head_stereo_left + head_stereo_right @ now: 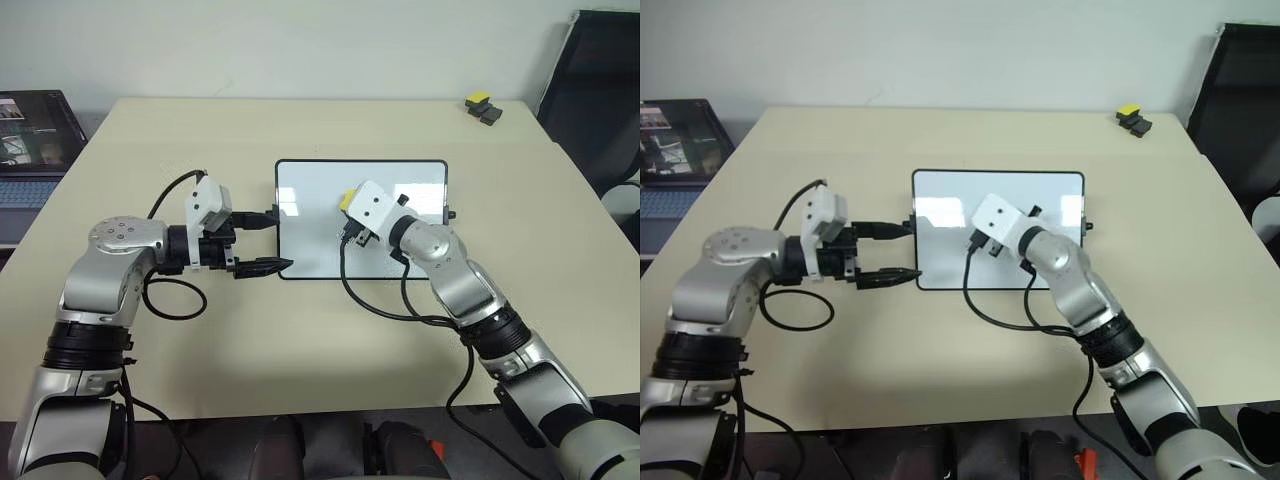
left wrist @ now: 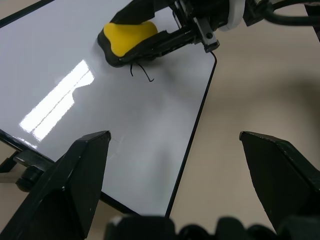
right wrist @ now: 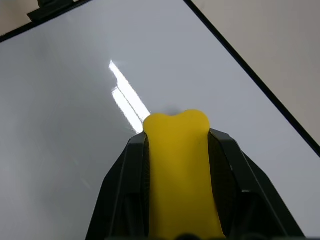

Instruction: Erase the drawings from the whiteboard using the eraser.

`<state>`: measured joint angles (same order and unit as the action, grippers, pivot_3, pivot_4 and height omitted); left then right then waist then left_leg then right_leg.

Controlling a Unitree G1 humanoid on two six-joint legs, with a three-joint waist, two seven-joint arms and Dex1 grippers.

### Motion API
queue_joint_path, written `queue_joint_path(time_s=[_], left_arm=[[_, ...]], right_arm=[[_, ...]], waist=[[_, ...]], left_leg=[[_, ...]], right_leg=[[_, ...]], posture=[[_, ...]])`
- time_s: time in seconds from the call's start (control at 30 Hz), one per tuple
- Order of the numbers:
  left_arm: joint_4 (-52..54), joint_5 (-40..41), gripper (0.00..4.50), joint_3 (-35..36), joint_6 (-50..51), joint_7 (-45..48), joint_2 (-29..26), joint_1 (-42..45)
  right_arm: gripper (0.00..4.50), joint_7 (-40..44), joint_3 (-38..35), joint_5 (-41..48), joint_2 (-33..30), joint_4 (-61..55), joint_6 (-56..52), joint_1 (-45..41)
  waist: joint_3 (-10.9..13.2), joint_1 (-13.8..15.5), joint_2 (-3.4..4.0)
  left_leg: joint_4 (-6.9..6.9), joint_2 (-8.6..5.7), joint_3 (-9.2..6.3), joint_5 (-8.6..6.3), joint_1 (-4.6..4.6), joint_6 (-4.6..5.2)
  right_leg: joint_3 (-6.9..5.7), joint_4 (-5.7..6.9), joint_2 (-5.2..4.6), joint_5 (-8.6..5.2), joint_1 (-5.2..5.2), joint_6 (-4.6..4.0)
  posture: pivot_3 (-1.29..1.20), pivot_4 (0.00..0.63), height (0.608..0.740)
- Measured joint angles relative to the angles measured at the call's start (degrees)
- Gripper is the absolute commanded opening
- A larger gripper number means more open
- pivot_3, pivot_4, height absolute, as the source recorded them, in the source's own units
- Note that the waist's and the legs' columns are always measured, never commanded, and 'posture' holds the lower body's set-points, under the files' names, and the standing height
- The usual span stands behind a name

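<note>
We take the setting to be an office or a robotics lab workroom. A broad beige table (image 1: 300,360) fills most of the frame beneath a plain white wall (image 1: 300,40) along the top. At the upper left edge an open laptop (image 1: 30,140) shows a lit screen and keyboard. At the upper right stands a black office chair (image 1: 600,100). A small black gadget with a yellow cap (image 1: 482,106) sits near the table's far right corner, and a desk whiteboard (image 1: 320,220) lies at centre.
</note>
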<state>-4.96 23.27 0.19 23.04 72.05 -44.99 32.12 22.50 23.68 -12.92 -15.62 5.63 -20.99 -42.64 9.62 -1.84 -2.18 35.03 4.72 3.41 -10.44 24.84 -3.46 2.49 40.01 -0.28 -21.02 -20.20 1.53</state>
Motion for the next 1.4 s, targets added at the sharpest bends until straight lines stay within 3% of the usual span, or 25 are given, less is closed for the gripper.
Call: queue_joint_path(time_s=[0.3, 0.47, 0.57, 1.07, 1.4], left_arm=[[1.1, 0.0, 4.5, 0.0, 0.1, 0.0, -0.3, -1.0], [1.4, 0.1, 4.5, 0.0, 0.2, -0.1, -0.3, -1.0], [1.7, 0.1, 4.5, 0.0, 0.2, -0.1, -0.3, -1.0], [1.7, 0.1, 4.5, 0.0, 0.3, -0.4, -0.2, -0.9], [1.7, 0.1, 4.5, 0.0, 0.3, -0.5, -0.2, -0.9]], right_arm=[[1.27, 1.8, 0.0, 0.1, 0.1, 2.5, 6.5, 5.4], [1.27, 3.3, 0.2, 0.0, -0.2, 2.7, 6.9, 8.0], [1.27, 3.7, 0.2, -0.3, -0.2, 2.8, 6.9, 8.0], [1.27, -1.7, -4.3, -0.6, -0.1, 14.5, 10.5, -4.0], [1.26, 2.5, -2.9, -1.7, -1.9, 7.9, 10.8, 3.7]], waist=[[-0.1, 0.0, -0.09], [-0.1, -0.1, -0.1], [-0.1, -0.1, -0.11], [-0.1, 0.1, -0.12], [-0.4, -0.1, -0.38]], left_leg=[[0.17, 0.0, -0.05, 0.01, -0.24, 0.02], [0.17, -0.01, -0.03, 0.07, -1.06, 0.1], [0.16, 0.0, -0.05, 0.11, -1.09, 0.15], [0.13, -0.02, -0.05, 0.11, -1.02, 0.15], [0.11, 0.0, -0.09, 0.11, -1.08, 0.15]], right_leg=[[0.0, 0.31, 0.0, 0.0, 0.25, 0.0], [0.01, 0.38, -0.01, 0.0, 0.99, -0.01], [0.01, 0.38, -0.01, 0.02, 1.01, -0.04], [0.05, 0.36, -0.07, 0.03, 0.95, -0.04], [0.06, 0.29, -0.07, 0.03, 1.03, -0.04]], posture=[[0.0, 0.15, 0.74], [0.0, 0.15, 0.74], [0.0, 0.15, 0.74], [0.0, 0.15, 0.74], [0.0, 0.15, 0.74]])
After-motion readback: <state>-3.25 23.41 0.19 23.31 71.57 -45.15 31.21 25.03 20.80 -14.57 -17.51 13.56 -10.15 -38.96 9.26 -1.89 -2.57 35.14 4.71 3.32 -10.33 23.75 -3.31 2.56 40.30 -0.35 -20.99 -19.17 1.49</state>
